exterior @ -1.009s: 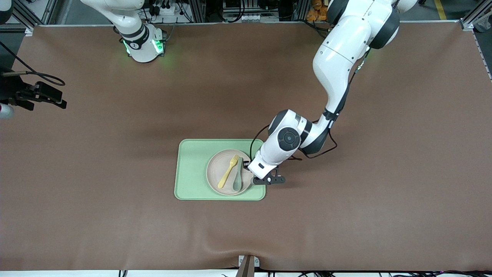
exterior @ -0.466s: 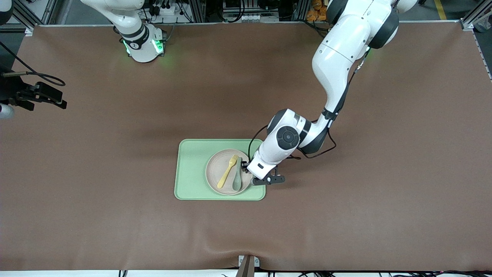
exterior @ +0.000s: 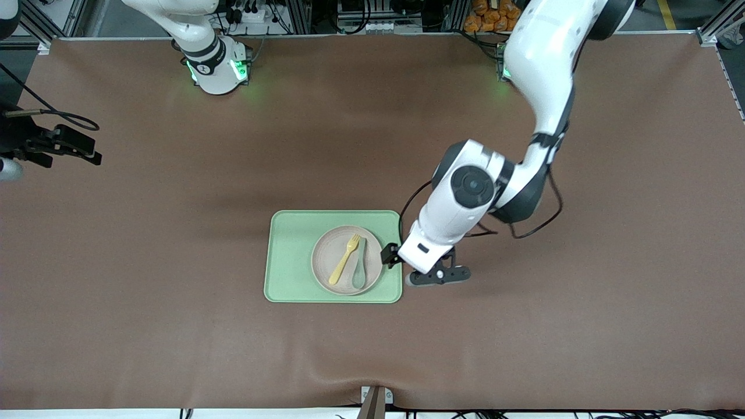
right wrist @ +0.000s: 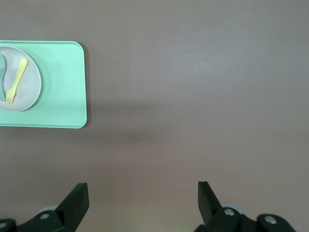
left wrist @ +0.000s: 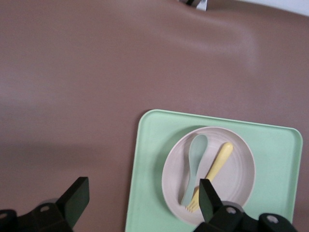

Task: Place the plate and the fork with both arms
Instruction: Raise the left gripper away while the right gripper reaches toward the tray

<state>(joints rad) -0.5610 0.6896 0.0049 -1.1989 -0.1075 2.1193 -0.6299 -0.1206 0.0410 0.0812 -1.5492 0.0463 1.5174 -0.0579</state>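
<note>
The off-white plate [exterior: 334, 273] lies on the light-green tray [exterior: 291, 256], at the tray's end toward the left arm. The pale-yellow fork [exterior: 344, 259] lies on the plate beside a grey-green spoon [exterior: 359, 267]. My left gripper [exterior: 407, 265] is open and empty, up over the tray's edge and the brown table beside it. In the left wrist view [left wrist: 142, 195] the plate [left wrist: 236, 174] and fork [left wrist: 216, 166] show below it. My right gripper [exterior: 64, 144] waits open and empty over the table's right-arm end. Its wrist view [right wrist: 142, 193] shows the tray [right wrist: 63, 87] far off.
The brown mat [exterior: 524, 326] covers the whole table. The end of the tray toward the right arm is bare. A small metal bracket [exterior: 375, 401] sticks up at the table edge nearest the front camera.
My left gripper has pulled away from the plate's rim toward the left arm's end and risen. The plate, fork and spoon stay on the tray. The right arm has not moved.
</note>
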